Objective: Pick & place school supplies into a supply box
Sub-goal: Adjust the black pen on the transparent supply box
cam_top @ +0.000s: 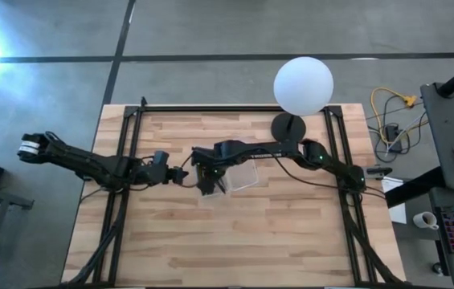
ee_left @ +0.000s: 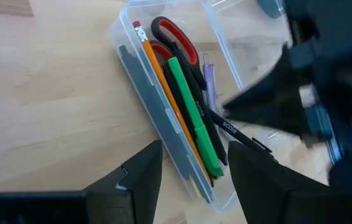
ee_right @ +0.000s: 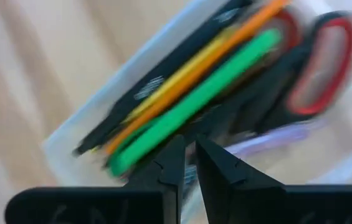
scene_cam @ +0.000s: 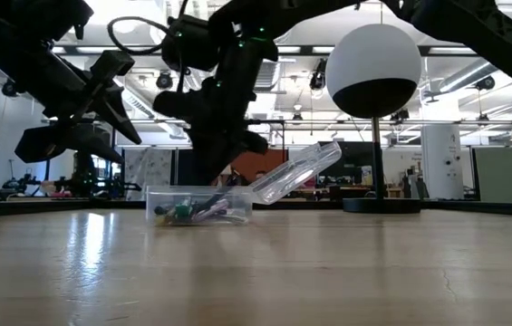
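The clear supply box [ee_left: 132, 81] stands on the table's middle with its lid [scene_cam: 296, 172] swung open toward the right. In it lie red-handled scissors [ee_left: 176, 37], a green pen [ee_left: 194, 118], an orange pencil [ee_left: 163, 87] and dark pens. My right gripper [ee_right: 188, 152] reaches down into the box [cam_top: 214, 189] and is shut on a black pen [ee_left: 232, 129]. My left gripper [ee_left: 191, 186] hangs open and empty just left of the box, above the table [cam_top: 180, 172]. My right gripper pinches the black pen near one end [ee_left: 216, 117] between its two fingertips [ee_left: 250, 106], coming from above at a slant. The pen lies slanted over the other supplies, and its other end [ee_left: 261, 148] reaches over the box's long rim.
A white globe lamp [cam_top: 303, 84] on a black base [cam_top: 288, 127] stands behind the box toward the table's far edge. Bare wood lies along the near half of the table [cam_top: 235, 241].
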